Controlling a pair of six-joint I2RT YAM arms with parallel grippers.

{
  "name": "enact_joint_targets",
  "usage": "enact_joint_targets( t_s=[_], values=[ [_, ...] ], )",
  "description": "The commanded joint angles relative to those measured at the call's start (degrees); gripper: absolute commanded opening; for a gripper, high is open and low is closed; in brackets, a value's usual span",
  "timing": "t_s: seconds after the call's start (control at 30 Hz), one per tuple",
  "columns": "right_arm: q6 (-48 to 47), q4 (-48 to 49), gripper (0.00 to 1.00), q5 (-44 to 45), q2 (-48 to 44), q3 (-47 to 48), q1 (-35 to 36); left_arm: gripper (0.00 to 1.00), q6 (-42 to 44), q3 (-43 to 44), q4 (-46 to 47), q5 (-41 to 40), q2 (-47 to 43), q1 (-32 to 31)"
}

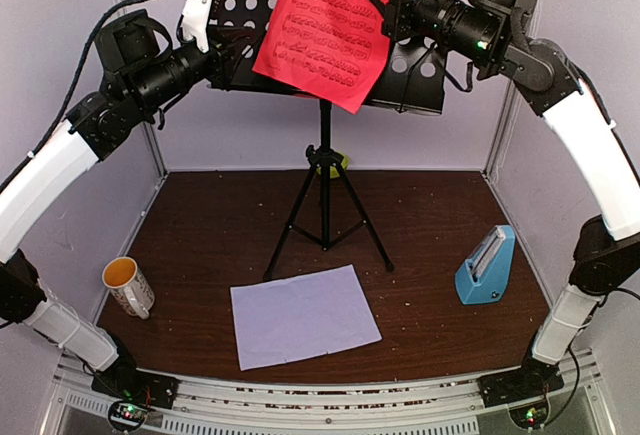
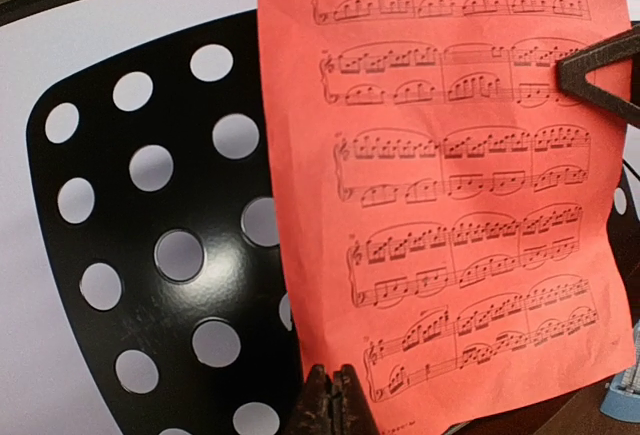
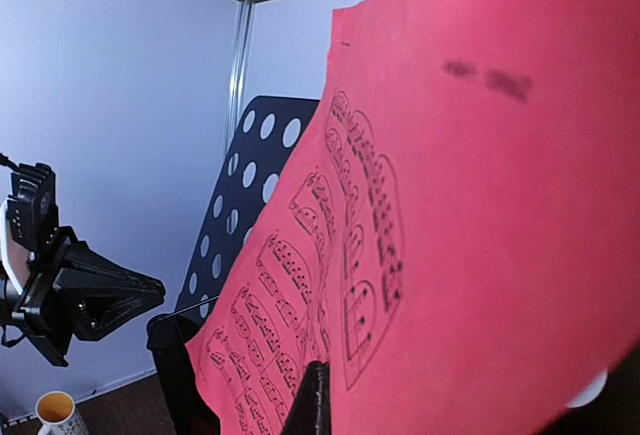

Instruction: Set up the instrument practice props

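the left gripper point(image 1: 238, 55) is up at the left flank of the black music stand point(image 1: 400, 90). its fingers point(image 2: 322, 400) are clenched tight together right at the lower-left corner of the red music sheet point(image 1: 325, 25). the wrist view does not show whether that corner is actually nipped between them; the tips overlap the paper's edge, no more. just right of this gripper the sheet lies tilted across the perforated desk, its low corner reaching the desk's bottom lip.

the sheet is light, thin and floppy. it will likely bow, slide on the smooth metal and crease if pulled from two sides. it is best taken at an edge or corner with a flat pinch and let down onto the lip, not dragged. the stand looks top-heavy on its thin tripod point(image 1: 325, 205), so a sideways push could tip it.

further right, the right gripper point(image 1: 386, 10) is closed on the sheet's right edge, the paper running close in front of its finger point(image 3: 312, 400).

far below both grippers, on the table point(image 1: 200, 225), a white mug point(image 1: 128, 285) sits under the left one and the white music sheet point(image 1: 305, 315) lies flat between them. the blue metronome point(image 1: 487, 267) stands under the right one.
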Motion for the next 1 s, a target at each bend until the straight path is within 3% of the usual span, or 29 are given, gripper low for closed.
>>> enact_joint_targets(
  t_s=[0.0,0.1,0.23,0.43,0.8,0.97],
  values=[
    [-5.2,3.2,0.00,-0.8,2.0,3.6,0.8,0.00,-0.9,-0.6,4.7,2.5,-1.3,0.4],
    [-6.7,3.7,0.00,1.1,1.9,4.0,0.8,0.04,-1.1,0.8,2.1,-0.7,-1.1,0.7],
    [-8.3,3.4,0.00,2.6,0.3,2.6,0.7,0.27,-0.6,2.1,-3.4,-3.5,-1.0,1.4],
    [-9.2,2.3,0.00,4.9,-1.4,1.9,0.8,0.35,1.2,4.5,-9.3,-5.7,0.9,1.5],
    [-11.2,0.6,0.00,7.3,-2.8,1.3,1.1,0.38,1.0,12.1,-14.2,-4.2,6.5,1.5],
    [-12.3,0.6,0.00,8.4,-2.9,1.1,1.4,0.27,0.8,13.6,-15.7,-5.0,7.4,1.4]
  ],
)
